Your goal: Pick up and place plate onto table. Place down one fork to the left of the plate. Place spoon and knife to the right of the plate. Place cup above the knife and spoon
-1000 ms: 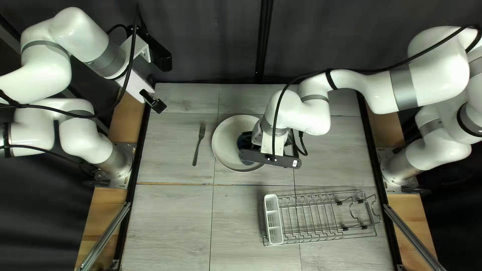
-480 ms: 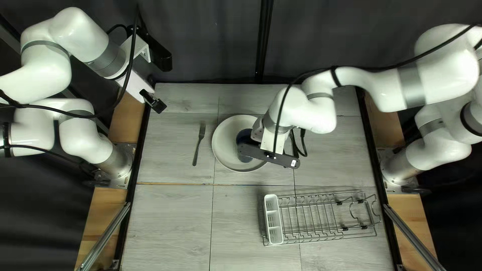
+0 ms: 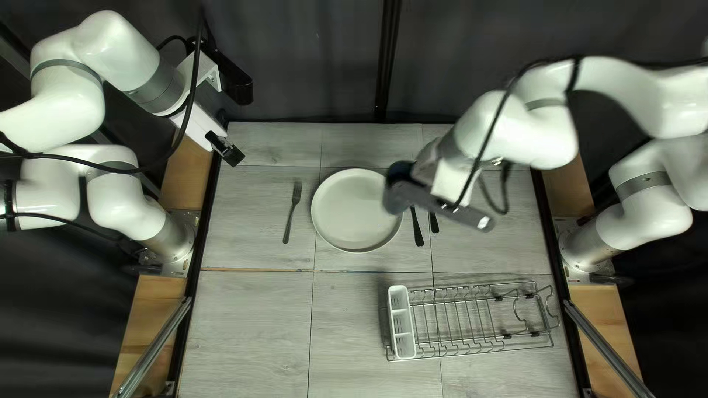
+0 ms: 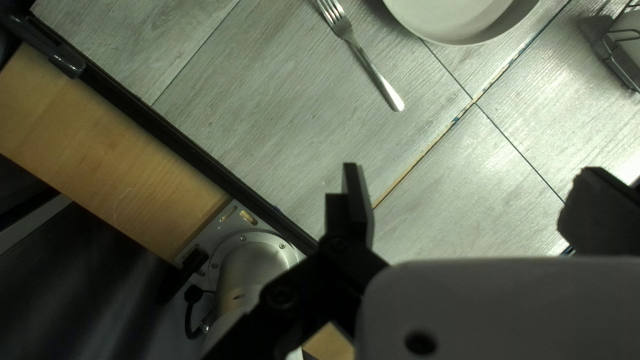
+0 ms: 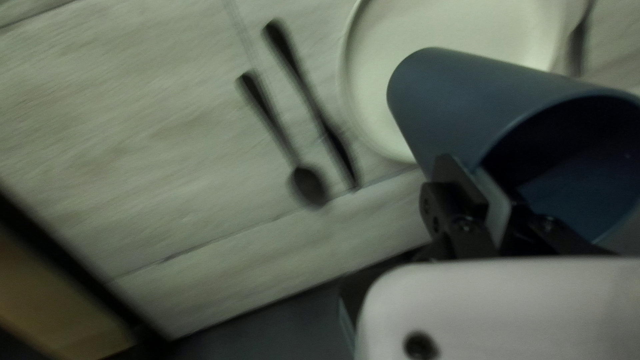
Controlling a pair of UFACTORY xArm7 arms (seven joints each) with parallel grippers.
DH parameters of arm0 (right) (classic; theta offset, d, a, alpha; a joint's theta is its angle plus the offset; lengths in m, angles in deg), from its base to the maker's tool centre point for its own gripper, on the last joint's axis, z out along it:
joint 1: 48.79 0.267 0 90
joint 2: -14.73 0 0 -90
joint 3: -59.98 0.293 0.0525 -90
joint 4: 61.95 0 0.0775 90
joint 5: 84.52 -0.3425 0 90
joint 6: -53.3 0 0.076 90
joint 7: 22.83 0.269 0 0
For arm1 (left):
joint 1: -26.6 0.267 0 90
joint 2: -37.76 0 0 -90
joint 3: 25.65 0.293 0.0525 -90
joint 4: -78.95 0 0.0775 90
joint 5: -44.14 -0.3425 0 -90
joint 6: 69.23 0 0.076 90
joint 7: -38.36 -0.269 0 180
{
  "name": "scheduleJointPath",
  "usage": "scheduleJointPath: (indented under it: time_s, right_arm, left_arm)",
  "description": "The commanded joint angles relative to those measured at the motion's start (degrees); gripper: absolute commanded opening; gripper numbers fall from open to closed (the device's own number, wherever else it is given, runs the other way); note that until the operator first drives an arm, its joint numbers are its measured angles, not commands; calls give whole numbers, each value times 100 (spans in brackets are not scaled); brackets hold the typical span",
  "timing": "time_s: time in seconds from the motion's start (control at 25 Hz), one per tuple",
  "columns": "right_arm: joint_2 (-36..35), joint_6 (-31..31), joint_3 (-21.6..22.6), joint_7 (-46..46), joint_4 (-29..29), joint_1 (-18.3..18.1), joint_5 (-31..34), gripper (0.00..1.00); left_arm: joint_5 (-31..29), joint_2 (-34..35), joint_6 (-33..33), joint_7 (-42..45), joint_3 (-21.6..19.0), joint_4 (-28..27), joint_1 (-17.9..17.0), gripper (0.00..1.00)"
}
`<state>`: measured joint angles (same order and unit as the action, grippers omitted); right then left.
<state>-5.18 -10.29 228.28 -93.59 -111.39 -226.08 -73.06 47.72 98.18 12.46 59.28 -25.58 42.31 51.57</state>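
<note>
As the right end effector (image 3: 403,197) clasps its rim, the cup (image 5: 473,97) extends ahead.

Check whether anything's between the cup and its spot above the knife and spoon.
Nothing visible. The right gripper holds the cup near the plate's edge; knife and spoon lie flat, and the right wrist view shows nothing standing just past knife tip and spoon bowl. The right arm hides that spot in the top left view.

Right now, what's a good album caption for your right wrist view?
Blue cup gripped in my right tool, with the spoon, knife and plate below.
</note>
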Motion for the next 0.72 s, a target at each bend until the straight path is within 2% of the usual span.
scheduleJointPath:
  time_s: [0.04, 0.6, 0.64, 0.72]
  right_arm:
    - [-119, -63, -112, -85, 124, -78, -30, 0]
    - [-144, 7, -228, -391, 191, -81, -30, 0]
    - [332, -44, -2792, -901, -695, 1712, 498, 0]
    - [332, -44, -2792, -901, -695, 1712, 498, 0]
  left_arm:
    - [0, 0, 0, 0, 0, 0, 0, 100]
    - [0, 0, 0, 0, 0, 0, 0, 100]
    - [0, 0, 0, 0, 0, 0, 0, 100]
    - [0, 0, 0, 0, 0, 0, 0, 100]
